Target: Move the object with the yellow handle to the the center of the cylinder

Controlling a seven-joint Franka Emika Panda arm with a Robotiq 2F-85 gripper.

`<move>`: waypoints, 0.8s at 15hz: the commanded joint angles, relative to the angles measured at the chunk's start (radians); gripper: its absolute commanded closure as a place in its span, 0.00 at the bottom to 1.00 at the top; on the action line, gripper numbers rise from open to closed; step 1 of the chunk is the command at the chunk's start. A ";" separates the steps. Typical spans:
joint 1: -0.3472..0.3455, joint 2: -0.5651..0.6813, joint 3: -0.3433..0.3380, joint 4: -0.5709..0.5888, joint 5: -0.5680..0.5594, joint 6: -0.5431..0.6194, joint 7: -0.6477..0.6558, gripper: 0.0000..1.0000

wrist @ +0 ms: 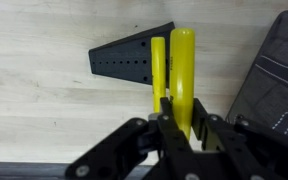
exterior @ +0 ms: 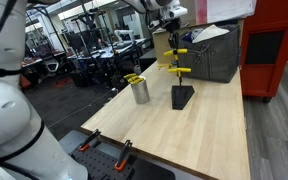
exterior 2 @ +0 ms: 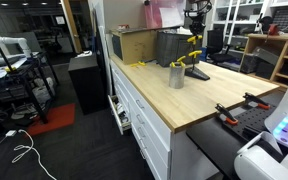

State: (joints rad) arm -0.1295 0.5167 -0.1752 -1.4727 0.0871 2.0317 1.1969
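Observation:
My gripper (wrist: pixel 181 110) is shut on a tool with a bright yellow handle (wrist: pixel 182 60) and holds it in the air above the black wedge-shaped stand (wrist: pixel 134 55). A second yellow tool (wrist: pixel 158 65) stands upright in the stand just below. In both exterior views the gripper (exterior: pixel 174 42) (exterior 2: pixel 194 30) hangs over the stand (exterior: pixel 182 97) (exterior 2: pixel 196 72) with the held tool (exterior: pixel 181 50) level. The grey metal cup (exterior: pixel 140 92) (exterior 2: pixel 176 76) stands upright beside the stand, apart from the gripper, with yellow-handled tools (exterior: pixel 134 78) at its rim.
The wooden table (exterior: pixel 204 135) carries a grey bin (exterior: pixel 214 50) and a cardboard box (exterior 2: pixel 134 45) at its back. Orange-handled clamps (exterior: pixel 124 150) (exterior 2: pixel 229 110) sit on the front edge. A red cabinet (exterior: pixel 274 50) stands beyond. A dark bin (wrist: pixel 279 80) lies beside the stand.

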 commanded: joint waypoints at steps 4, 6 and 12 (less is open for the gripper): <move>-0.002 -0.175 0.030 -0.113 0.065 0.051 -0.141 0.94; -0.002 -0.203 0.043 -0.125 0.092 0.052 -0.191 0.94; 0.021 -0.258 0.073 -0.168 0.109 0.001 -0.314 0.94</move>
State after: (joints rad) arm -0.1182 0.3224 -0.1109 -1.5805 0.1728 2.0538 0.9553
